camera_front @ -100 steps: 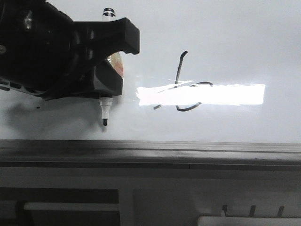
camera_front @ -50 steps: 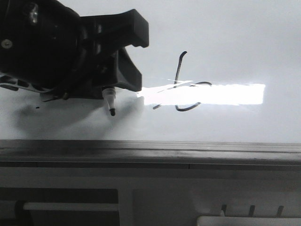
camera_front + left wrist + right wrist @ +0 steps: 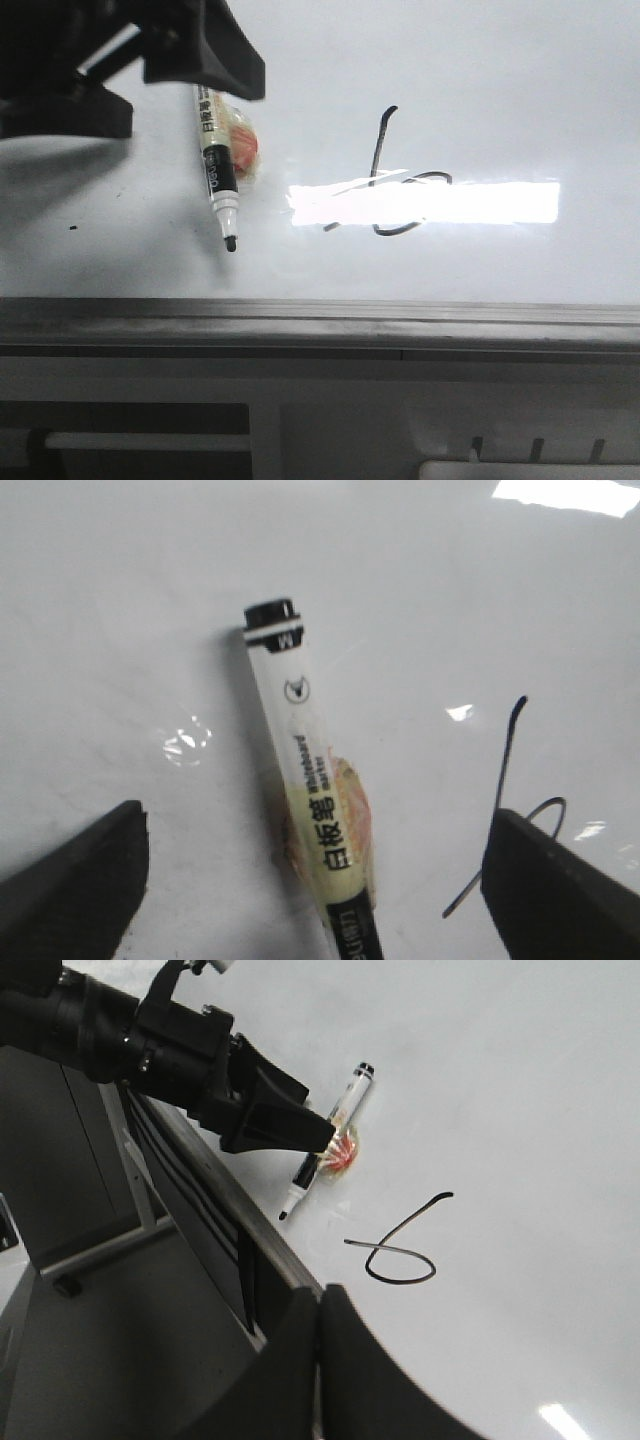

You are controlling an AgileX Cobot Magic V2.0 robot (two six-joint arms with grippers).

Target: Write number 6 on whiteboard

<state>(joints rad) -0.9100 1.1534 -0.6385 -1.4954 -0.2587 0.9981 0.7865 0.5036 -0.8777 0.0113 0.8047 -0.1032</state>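
Already the number 6 [image 3: 395, 1250] stands drawn on the whiteboard [image 3: 480, 80], a thin black line with a curved stem and a flattened loop, so the writing looks done and what remains, I judge, is clearing the arm away. Beside the 6 lies the marker [image 3: 218, 175], a slim white barrel with printed lettering, black tip bare, resting flat on the glossy board. Over it the left gripper [image 3: 315, 880] has its jaws spread wide, holding nothing. The right gripper [image 3: 318, 1335] is pressed closed, empty, near the board's grey frame.

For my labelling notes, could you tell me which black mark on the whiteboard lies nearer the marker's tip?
The tiny black dot, left of the marker, not the drawn number 6.
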